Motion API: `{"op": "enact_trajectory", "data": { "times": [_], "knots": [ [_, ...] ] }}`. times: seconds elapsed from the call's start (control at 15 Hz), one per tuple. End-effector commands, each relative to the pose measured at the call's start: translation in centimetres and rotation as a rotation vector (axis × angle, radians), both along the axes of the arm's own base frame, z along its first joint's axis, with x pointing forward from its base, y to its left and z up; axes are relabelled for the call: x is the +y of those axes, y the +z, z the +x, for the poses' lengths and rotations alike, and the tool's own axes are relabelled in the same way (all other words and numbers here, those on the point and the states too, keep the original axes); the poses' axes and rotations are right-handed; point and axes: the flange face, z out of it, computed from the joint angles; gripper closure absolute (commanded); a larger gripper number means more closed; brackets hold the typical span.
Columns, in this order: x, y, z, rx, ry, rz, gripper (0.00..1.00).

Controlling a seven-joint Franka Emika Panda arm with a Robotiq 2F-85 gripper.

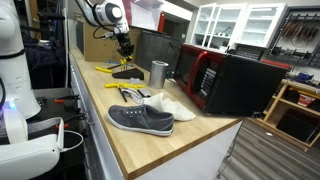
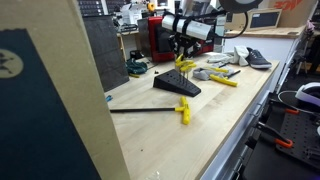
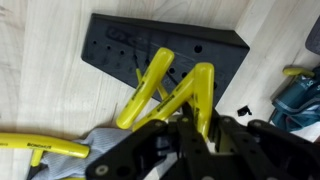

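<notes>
No text can be read with certainty; dark print is seen on a yellow handle (image 3: 35, 147) in the wrist view, but it is too blurred to be made out; faint marks are seen on the black stand (image 3: 115, 45), likewise illegible.

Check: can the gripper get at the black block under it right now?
No: the gripper hangs directly over the black block, with another yellow handle between them besides the yellow-handled tool clamped in its jaws.
</notes>
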Motion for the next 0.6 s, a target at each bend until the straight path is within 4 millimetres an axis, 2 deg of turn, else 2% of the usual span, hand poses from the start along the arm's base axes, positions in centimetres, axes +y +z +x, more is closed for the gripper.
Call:
{"op": "enact_trajectory", "data": {
  "times": [0.0, 0.53],
  "knots": [
    [0.03, -0.14, 0.46, -0.021, -0.017, 0.020, 0.96],
    [0.07, -0.62, 0.51, -0.023, -0.002, 0.005, 0.96]
  ]
}}
